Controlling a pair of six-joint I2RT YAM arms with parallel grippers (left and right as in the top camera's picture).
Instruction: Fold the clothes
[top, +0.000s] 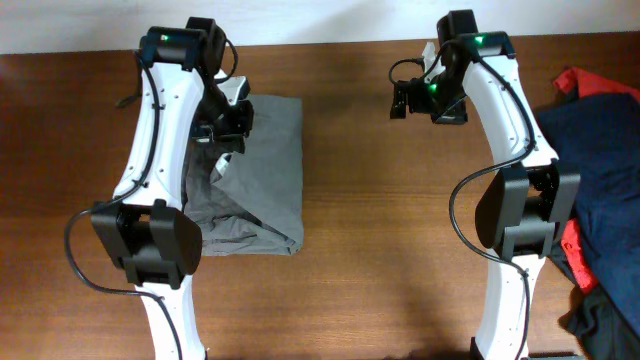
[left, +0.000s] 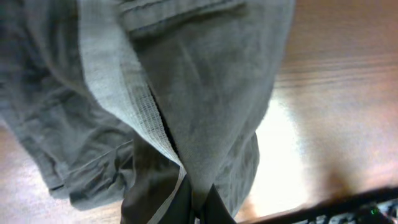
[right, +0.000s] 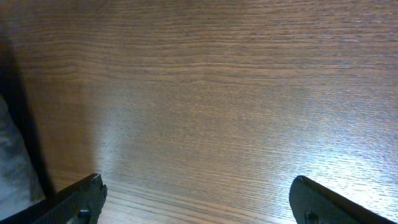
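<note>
Closest to the lens, in the left wrist view, are the clothes (left: 205, 93): one grey-olive garment. Its pale inner waistband strip runs down into the left claw (left: 200, 210), which is closed tight on a fold of the cloth. Seen from overhead, the garment lies on the worktop (top: 380, 220) at about 9 o'clock from the middle. It is roughly a rectangle, rumpled at its 7 o'clock corner. The right claw (right: 198, 186) hovers at 1 o'clock over bare wood, with jaws fully apart and holding nothing. A navy garment (top: 600, 170) and a red cloth (top: 578, 80) lie at 3 o'clock, heaped together. I judge that a fold is in hand. The next move calls for bringing the right claw over towards the garment while the left keeps its hold.
</note>
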